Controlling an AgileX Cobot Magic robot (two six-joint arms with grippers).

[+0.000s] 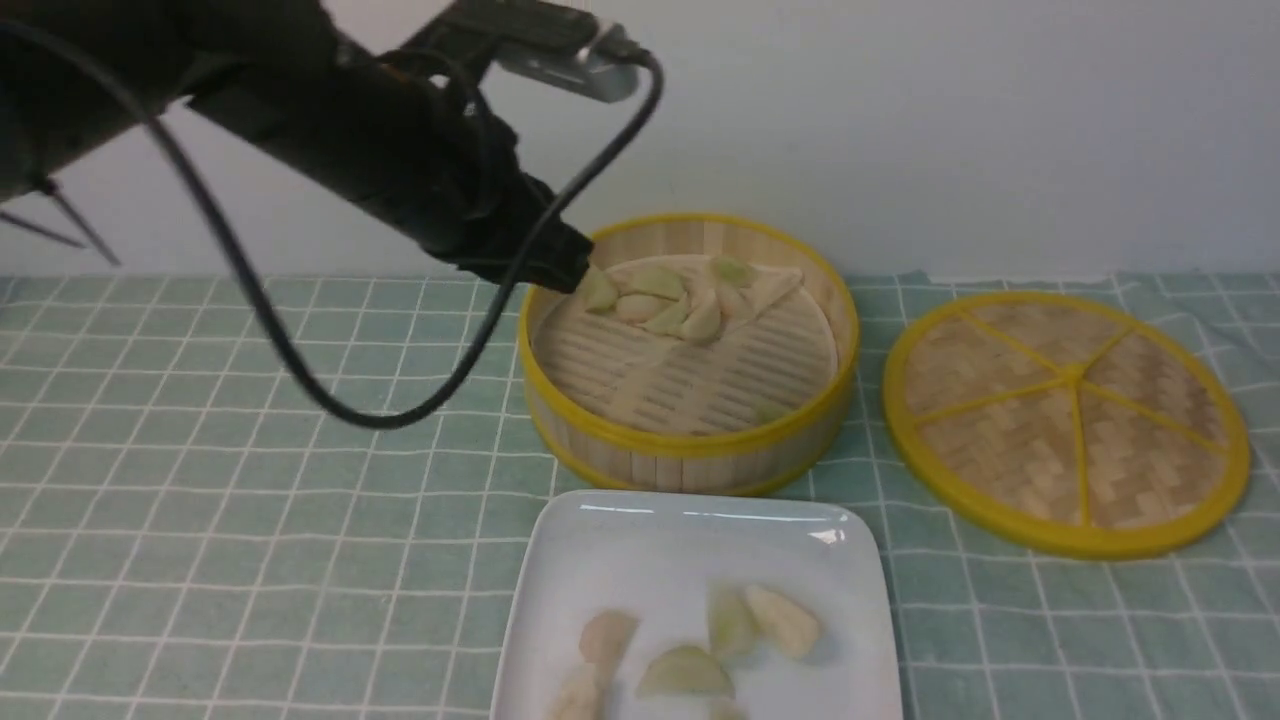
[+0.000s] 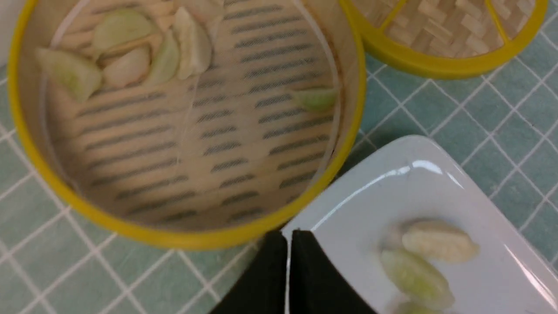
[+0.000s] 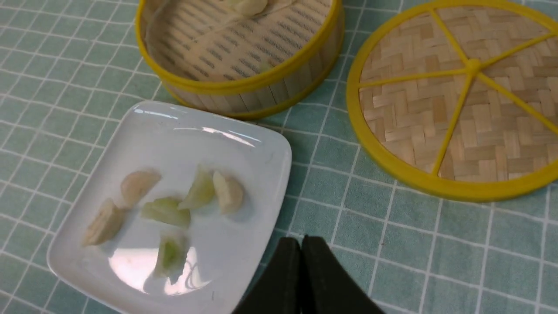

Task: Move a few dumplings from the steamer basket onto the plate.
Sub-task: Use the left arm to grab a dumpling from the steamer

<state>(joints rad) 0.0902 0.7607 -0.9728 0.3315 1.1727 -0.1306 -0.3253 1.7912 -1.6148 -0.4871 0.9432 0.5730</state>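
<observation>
The steamer basket point(image 1: 690, 445) stands at the middle back and holds a cluster of dumplings point(image 1: 665, 300) at its far side, plus one green dumpling point(image 1: 770, 408) against its near right wall. The white plate point(image 1: 640, 545) lies in front of it with several dumplings point(image 1: 745, 625) on it. My left gripper point(image 1: 572, 272) hangs in the air by the basket's far left rim, shut and empty; in the left wrist view point(image 2: 287, 234) its tips nearly touch. My right gripper point(image 3: 301, 239) is shut and empty, above the cloth beside the plate point(image 3: 257, 144). It is out of the front view.
The flat woven lid point(image 1: 1068, 420) with yellow spokes lies to the right of the basket. A green checked cloth point(image 1: 250, 520) covers the table. My left arm's black cable point(image 1: 300, 380) loops down left of the basket. A pale wall stands close behind.
</observation>
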